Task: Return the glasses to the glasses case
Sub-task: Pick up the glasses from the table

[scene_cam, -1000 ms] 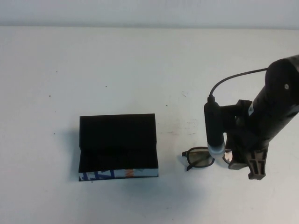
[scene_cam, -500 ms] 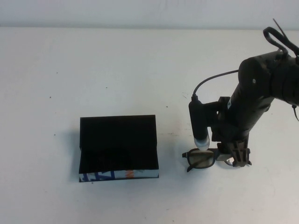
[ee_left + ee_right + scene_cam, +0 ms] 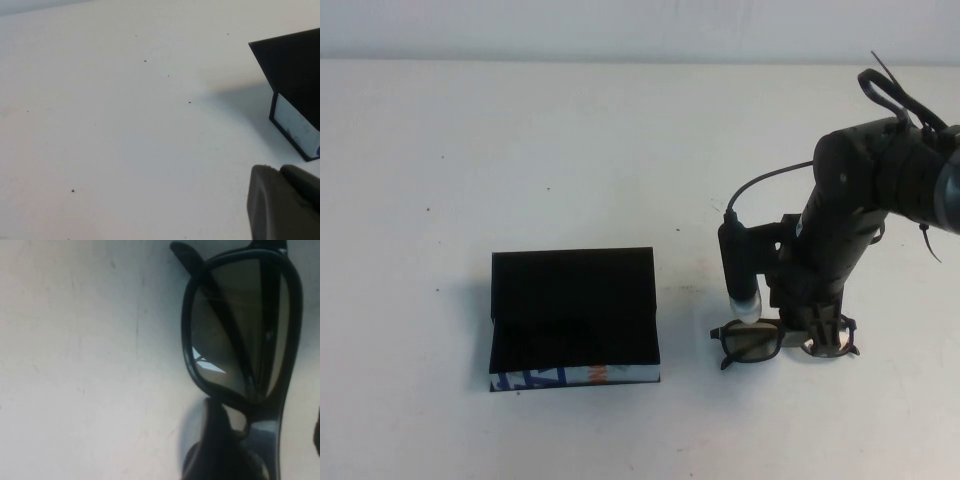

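The glasses (image 3: 752,340) lie on the white table right of the glasses case (image 3: 572,315). The case is open, with its black lid up and its printed white strip facing front. My right gripper (image 3: 826,336) is down on the table over the right half of the glasses. In the right wrist view its jaws (image 3: 267,432) are open and stand either side of the frame's bridge, one finger (image 3: 215,445) beside the lens (image 3: 240,330). My left gripper (image 3: 281,200) is out of the high view. In the left wrist view it is shut and empty, near a corner of the case (image 3: 295,75).
The white table (image 3: 570,150) carries only the case and the glasses. A black cable (image 3: 770,185) loops from the right arm's wrist camera (image 3: 738,270), which hangs just above the left lens.
My right arm has swung left and lowered, bringing the gripper from beside the glasses down onto their right half. The glasses and case have not moved.
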`<state>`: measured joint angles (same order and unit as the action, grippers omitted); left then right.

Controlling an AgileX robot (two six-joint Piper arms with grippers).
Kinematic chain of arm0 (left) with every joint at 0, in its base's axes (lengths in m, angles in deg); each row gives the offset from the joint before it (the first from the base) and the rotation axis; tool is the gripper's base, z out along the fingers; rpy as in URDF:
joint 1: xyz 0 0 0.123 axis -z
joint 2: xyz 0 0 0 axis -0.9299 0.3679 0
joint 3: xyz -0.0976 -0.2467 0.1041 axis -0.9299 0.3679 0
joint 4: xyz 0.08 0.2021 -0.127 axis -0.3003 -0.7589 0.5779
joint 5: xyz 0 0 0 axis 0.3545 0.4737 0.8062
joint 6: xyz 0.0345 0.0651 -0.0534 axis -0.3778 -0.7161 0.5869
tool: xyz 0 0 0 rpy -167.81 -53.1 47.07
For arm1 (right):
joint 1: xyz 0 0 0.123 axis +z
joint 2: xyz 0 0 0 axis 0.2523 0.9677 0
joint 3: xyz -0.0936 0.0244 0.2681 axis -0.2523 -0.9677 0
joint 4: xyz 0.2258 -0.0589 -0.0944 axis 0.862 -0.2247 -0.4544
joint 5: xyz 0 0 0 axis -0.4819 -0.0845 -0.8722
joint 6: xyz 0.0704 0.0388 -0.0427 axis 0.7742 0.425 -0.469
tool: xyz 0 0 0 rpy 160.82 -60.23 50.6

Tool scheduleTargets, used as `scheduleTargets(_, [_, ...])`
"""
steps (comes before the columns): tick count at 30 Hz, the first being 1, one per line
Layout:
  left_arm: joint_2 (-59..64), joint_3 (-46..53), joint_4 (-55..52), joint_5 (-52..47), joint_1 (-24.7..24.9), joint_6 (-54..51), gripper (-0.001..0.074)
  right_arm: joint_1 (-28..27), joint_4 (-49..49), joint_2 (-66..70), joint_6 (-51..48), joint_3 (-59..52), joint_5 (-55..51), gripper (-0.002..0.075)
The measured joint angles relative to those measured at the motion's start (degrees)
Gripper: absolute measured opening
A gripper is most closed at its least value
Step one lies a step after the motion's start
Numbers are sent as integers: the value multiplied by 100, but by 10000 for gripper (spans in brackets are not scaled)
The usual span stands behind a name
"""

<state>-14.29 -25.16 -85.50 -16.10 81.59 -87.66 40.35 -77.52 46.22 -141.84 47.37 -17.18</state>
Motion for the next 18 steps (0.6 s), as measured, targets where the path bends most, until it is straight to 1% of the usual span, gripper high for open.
scheduleTargets(18, [0,0,-4,0,0,0,-1,-16,-29,195,-106,12,9,358])
